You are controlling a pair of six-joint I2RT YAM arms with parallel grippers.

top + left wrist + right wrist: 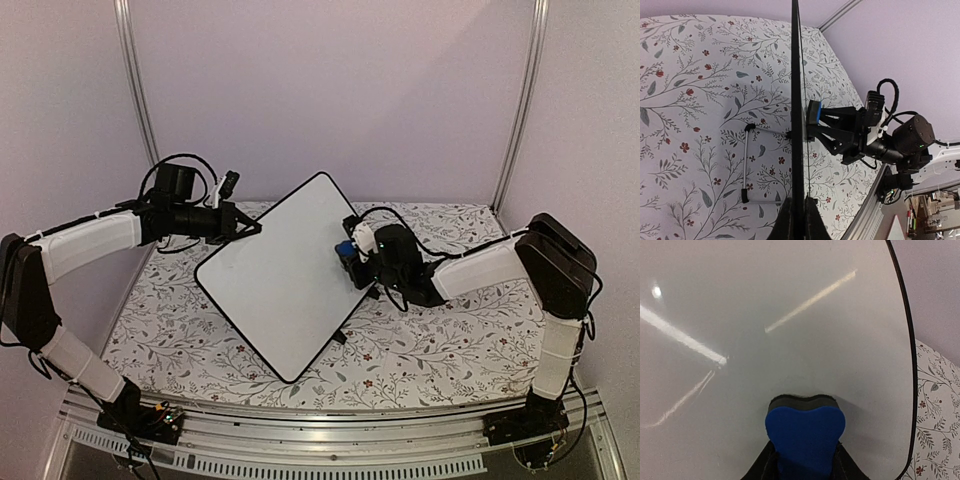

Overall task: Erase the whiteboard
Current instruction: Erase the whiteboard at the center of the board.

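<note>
The right fingers are clenched on a blue eraser, and its felt side is pressed flat to the whiteboard near the right edge. The rest of the face lies to the left of it. The left fingers pinch the far-left edge. The whiteboard stands tilted mid-table, with its long axis running near-left to far-right. It looks clean, showing only light streaks and no writing.

Whiteboard: smooth, glossy white face mirroring light streaks. Eraser: matt blue foam-like body, dark felt-like base. Desk: matt floral-printed covering. Stand: bright metal wire.
</note>
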